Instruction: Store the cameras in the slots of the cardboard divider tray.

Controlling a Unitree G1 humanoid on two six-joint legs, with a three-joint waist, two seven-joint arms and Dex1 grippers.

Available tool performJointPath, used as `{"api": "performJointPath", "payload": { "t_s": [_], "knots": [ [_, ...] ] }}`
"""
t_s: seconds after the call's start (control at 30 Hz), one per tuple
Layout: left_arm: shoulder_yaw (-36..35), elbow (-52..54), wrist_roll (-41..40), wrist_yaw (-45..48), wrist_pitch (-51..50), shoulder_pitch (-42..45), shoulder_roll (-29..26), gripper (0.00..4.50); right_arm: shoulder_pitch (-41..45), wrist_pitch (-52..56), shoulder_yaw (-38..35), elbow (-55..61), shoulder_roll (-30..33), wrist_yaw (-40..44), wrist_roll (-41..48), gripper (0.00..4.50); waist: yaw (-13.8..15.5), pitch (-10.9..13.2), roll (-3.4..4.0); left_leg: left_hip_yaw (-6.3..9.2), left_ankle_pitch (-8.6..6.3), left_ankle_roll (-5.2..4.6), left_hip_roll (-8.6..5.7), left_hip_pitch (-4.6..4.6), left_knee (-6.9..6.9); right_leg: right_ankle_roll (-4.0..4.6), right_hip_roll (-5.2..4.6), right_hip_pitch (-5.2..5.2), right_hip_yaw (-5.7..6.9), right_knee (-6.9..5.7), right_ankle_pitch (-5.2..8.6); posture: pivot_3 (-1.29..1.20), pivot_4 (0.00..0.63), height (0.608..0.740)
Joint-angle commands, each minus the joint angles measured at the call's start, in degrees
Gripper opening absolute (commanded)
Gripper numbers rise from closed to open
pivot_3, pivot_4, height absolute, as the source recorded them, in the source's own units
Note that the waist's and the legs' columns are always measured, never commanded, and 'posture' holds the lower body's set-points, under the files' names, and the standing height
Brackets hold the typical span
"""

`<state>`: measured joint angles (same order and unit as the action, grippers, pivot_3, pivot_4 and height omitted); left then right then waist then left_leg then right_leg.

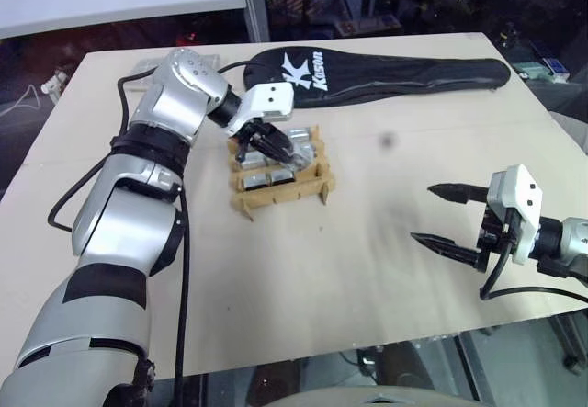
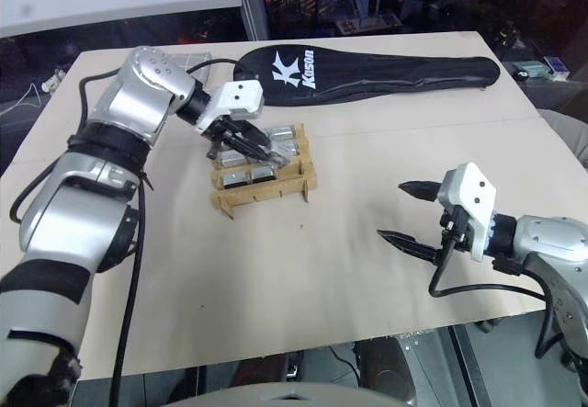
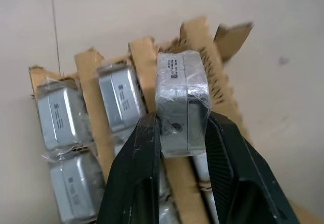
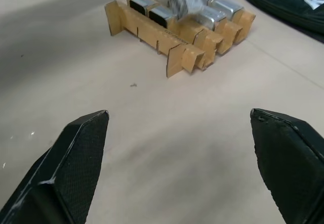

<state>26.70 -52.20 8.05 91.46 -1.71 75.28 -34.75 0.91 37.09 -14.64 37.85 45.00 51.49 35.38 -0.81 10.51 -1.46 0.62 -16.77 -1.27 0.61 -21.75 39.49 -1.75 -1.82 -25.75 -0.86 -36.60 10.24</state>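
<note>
- Sitting near the middle of the pale wooden worktop [image 1: 367, 269], the small tan-brown cardboard divider tray [image 1: 280, 189] of interlocking strips has notched ends sticking out along its sides.
- Several silver-grey metal cuboid cameras in clear wrap [image 3: 58, 114] already stand in its slots.
- One more silver-grey wrapped camera [image 3: 181, 102] is above the tray, over one of the cardboard strips, clamped between the black jaws of the left gripper [image 3: 179, 135].
- That left gripper points down at the tray from the robot's left side.
- A long black racket cover with white letters [image 1: 386, 72] lies beyond the tray, near the far edge of the worktop.
- The right gripper [image 2: 404, 212] hangs over bare worktop well to the right of the tray, its jaws wide apart and holding nothing.
</note>
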Motion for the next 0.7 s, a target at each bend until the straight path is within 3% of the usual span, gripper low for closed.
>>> {"api": "performJointPath", "payload": {
  "t_s": [0.03,0.7],
  "knots": [
    [1.1,-3.3,3.0,1.0,2.2,1.9,0.4,0.69,-1.3,-1.9,-2.0,2.5,0.0,-1.6,0.3,4.43,-0.2,0.0,0.0,-0.03,0.0,0.0,0.0,0.0,0.0,0.0,0.0,0.0,-0.03,0.01,0.0,0.0,0.15,0.74],
    [0.9,-6.8,6.8,1.0,-0.5,2.0,3.1,0.69,-3.4,-6.4,0.0,2.2,0.3,-3.8,-2.3,4.43,-0.1,-0.1,-0.06,-0.15,-0.01,-0.01,0.02,0.07,0.01,-0.03,0.07,0.11,-0.18,-0.18,0.02,0.0,0.15,0.74]
  ]
}}
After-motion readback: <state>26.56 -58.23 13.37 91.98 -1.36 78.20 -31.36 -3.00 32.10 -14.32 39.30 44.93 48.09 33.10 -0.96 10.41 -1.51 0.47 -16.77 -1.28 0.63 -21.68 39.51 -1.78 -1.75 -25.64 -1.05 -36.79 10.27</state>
